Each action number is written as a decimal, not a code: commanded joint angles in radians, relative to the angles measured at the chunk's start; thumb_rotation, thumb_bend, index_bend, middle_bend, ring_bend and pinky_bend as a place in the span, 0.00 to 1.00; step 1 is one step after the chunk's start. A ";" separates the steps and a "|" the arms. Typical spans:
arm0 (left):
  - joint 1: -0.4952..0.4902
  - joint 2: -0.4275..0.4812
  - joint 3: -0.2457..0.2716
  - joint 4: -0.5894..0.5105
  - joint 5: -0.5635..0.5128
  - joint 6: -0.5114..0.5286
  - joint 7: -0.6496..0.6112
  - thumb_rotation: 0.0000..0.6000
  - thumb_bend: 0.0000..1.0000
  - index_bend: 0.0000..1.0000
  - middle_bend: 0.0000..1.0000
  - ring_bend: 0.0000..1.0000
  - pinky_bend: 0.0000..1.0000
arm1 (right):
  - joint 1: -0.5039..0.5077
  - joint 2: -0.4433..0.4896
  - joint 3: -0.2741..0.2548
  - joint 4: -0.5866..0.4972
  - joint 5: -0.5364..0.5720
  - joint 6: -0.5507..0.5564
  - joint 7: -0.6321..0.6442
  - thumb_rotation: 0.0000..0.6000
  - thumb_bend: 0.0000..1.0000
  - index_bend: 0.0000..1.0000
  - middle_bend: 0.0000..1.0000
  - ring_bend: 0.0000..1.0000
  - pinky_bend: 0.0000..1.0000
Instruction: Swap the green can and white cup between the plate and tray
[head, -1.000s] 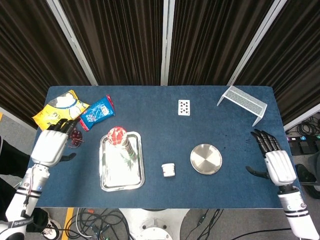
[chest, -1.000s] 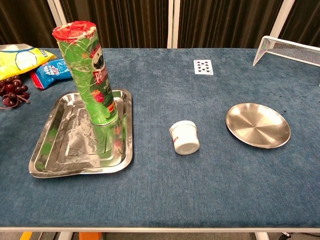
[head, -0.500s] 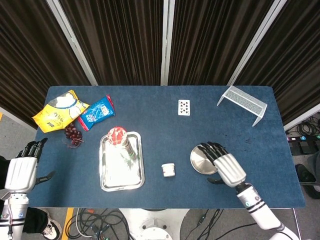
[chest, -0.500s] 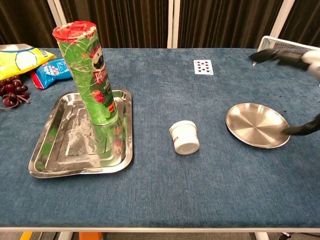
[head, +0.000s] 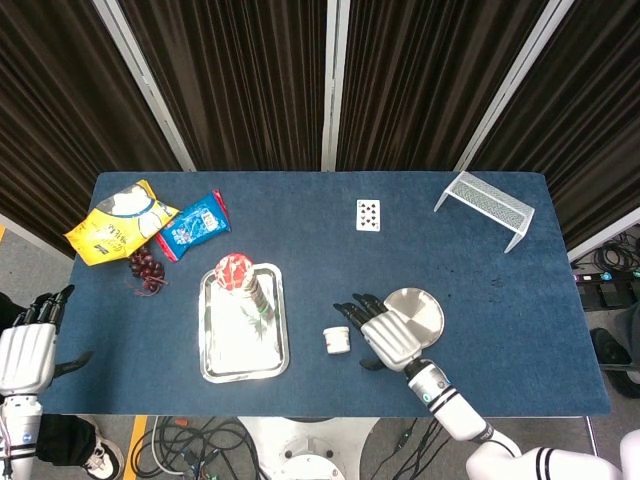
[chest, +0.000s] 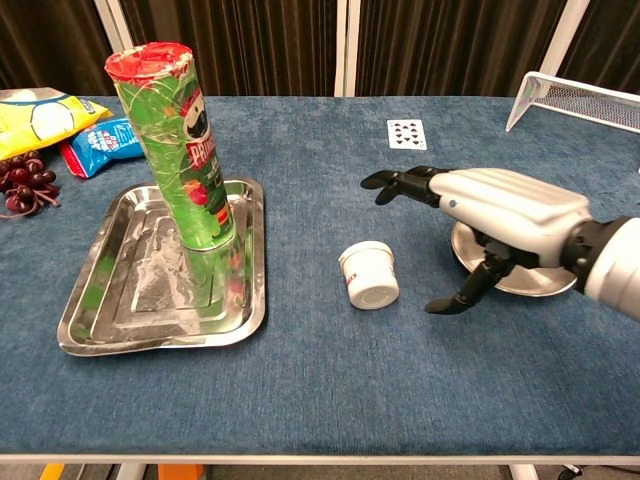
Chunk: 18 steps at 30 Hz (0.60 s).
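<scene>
The green can (chest: 172, 140) with a red lid stands upright in the steel tray (chest: 110, 300); from above the can (head: 243, 282) sits at the far end of the tray (head: 225, 360). A white cup (chest: 368, 275) lies on its side on the blue cloth between tray and plate, seen also as the cup (head: 337, 340) in the head view. My right hand (chest: 490, 215) hovers open just right of the cup, fingers spread, partly covering the round plate (chest: 545, 282). The right hand (head: 388, 332) holds nothing. My left hand (head: 28, 352) is open off the table's left edge.
A yellow snack bag (head: 115, 220), a blue packet (head: 197, 222) and dark grapes (head: 145, 268) lie at the far left. A playing card (head: 368, 214) lies mid-back and a white wire rack (head: 487, 204) at the back right.
My right hand has swept left from the table's right edge, across the plate, to beside the cup. My left hand has drawn back off the table's left side.
</scene>
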 joint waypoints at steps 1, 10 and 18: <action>0.011 -0.001 -0.009 0.014 -0.004 -0.008 -0.017 1.00 0.06 0.10 0.17 0.13 0.32 | 0.015 -0.033 0.009 0.023 0.024 -0.003 -0.025 1.00 0.07 0.00 0.14 0.02 0.08; 0.041 0.001 -0.025 0.045 0.006 -0.014 -0.054 1.00 0.06 0.10 0.17 0.13 0.32 | 0.042 -0.100 0.011 0.062 0.066 -0.008 -0.051 1.00 0.09 0.00 0.18 0.03 0.08; 0.061 -0.003 -0.033 0.071 0.013 -0.032 -0.085 1.00 0.06 0.10 0.17 0.13 0.33 | 0.056 -0.151 0.011 0.102 0.082 0.009 -0.064 1.00 0.13 0.06 0.30 0.08 0.10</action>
